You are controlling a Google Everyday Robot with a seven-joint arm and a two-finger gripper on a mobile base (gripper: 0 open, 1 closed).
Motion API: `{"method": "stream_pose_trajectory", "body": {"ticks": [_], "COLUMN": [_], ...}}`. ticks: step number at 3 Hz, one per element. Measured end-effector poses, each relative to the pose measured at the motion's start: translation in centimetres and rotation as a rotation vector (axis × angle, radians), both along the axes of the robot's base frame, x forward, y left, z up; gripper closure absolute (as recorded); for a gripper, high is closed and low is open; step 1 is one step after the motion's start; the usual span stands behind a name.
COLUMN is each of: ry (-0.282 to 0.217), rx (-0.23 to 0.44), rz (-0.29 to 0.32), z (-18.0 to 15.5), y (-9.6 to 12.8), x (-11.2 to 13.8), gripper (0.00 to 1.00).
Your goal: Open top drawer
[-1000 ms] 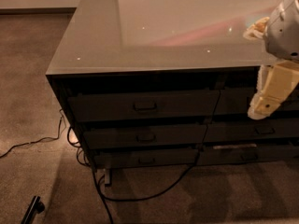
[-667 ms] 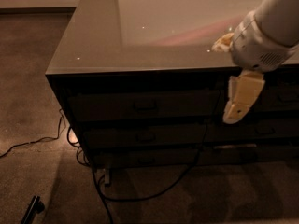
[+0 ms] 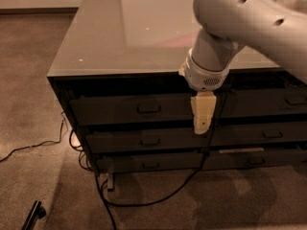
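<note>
The gripper (image 3: 202, 123) hangs before the top drawer (image 3: 110, 110), right of its handle (image 3: 149, 109) (grip unreadable); a black cable (image 3: 153, 201) trails across the floor below.

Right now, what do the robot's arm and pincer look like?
The arm is a thick, rounded white tube with small dark round holes. Its wrist is a bulging white collar with a dotted grille patch. The pincer, a narrow cream block, hangs before the top drawer, right of its handle.
</note>
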State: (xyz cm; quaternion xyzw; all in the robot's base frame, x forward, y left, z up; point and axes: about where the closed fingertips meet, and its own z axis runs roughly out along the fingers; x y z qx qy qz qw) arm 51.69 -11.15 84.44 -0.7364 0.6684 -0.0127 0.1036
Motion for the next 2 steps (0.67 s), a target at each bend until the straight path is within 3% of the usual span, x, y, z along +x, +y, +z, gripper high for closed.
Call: {"method": "stream_pose_trajectory", "body": {"ticks": [1, 2], "ry": [-0.012, 0.023], "rx": [-0.018, 0.022], "rz": [0.003, -0.013], "z": [0.0, -1.3], "y": [-0.3, -0.1], "x": [0.2, -0.4], "gripper": [0.0, 0.0]}}
